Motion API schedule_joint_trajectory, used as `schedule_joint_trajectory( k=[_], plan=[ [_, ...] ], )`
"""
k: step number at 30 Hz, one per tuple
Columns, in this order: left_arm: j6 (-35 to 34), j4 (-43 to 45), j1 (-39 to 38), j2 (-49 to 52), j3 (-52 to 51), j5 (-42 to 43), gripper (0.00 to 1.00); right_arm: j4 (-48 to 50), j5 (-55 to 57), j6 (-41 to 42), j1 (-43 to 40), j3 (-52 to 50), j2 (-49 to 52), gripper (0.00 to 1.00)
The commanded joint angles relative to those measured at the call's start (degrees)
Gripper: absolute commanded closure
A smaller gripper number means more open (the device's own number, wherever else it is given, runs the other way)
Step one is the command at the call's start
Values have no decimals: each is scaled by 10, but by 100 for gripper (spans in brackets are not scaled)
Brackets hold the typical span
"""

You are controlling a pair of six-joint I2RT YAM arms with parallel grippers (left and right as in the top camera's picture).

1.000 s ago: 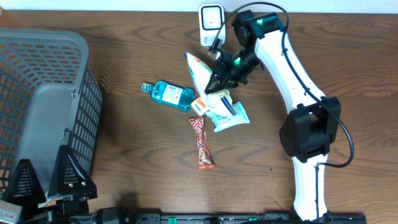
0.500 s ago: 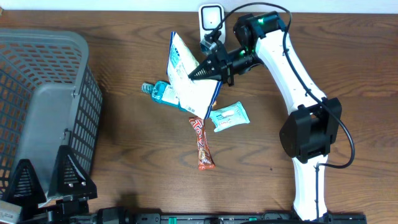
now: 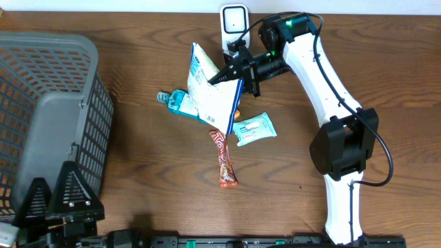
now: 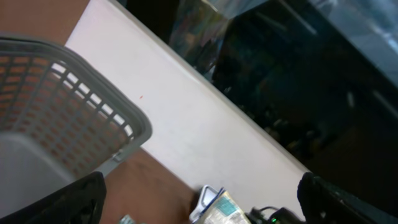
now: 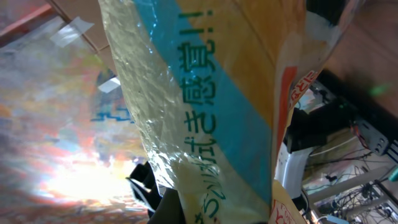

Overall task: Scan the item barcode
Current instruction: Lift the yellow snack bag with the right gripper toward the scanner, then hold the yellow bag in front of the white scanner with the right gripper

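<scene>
The right arm rose from its base at the bench's front edge, far below the scanner, then bent at the elbow and reached leftward. The right gripper lay just below the scanner, its jaws pinched shut on the pack of wiping sheets. The pack hung lifted, below and left of the scanner, its crinkled printed face filling the right wrist view. The left gripper sat well away from the scanner, beside the basket, jaws spread wide and empty.
</scene>
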Motion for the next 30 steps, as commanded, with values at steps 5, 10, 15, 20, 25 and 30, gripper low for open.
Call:
schedule_joint_trajectory(
  k=[5,10,15,20,25,30],
  plan=[
    [-10,90,2,1,-1,-45,2,0,59,0,-7,9,-13,99],
    [-10,149,2,9,-1,-84,2,0,144,-19,-19,9,-14,99],
    [-14,126,2,19,-2,-87,2,5,189,-19,-31,9,-15,99],
    [48,112,2,41,-22,68,2,6,293,-15,-50,9,-28,99],
    [133,119,2,53,-88,163,2,6,392,-4,-67,9,-52,99],
    [188,160,2,51,-160,243,2,12,542,59,-71,9,-90,99]
  ],
)
